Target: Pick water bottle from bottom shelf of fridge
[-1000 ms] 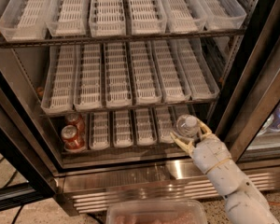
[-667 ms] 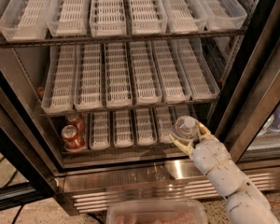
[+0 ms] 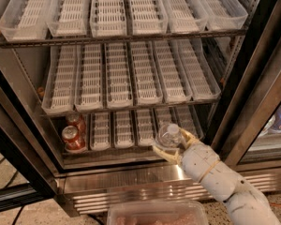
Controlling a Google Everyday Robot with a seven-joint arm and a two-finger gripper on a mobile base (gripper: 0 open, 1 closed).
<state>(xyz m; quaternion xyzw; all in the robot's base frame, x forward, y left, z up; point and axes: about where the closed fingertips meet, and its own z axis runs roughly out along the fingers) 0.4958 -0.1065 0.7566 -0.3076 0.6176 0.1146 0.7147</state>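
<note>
The water bottle, clear with a white cap, sits at the front right of the bottom shelf of the fridge. My gripper reaches in from the lower right. Its tan fingers are closed around the bottle, one at its lower left and one at its right. The bottle is tilted toward me above the front ends of the short white trays, just behind the steel sill.
Two red soda cans stand at the left end of the bottom shelf. Two upper shelves carry long white slotted trays. Dark door frames flank the opening. A clear plastic container lies below the sill.
My gripper and the water bottle have moved left and slightly toward the front of the shelf. The soda cans have not moved.
</note>
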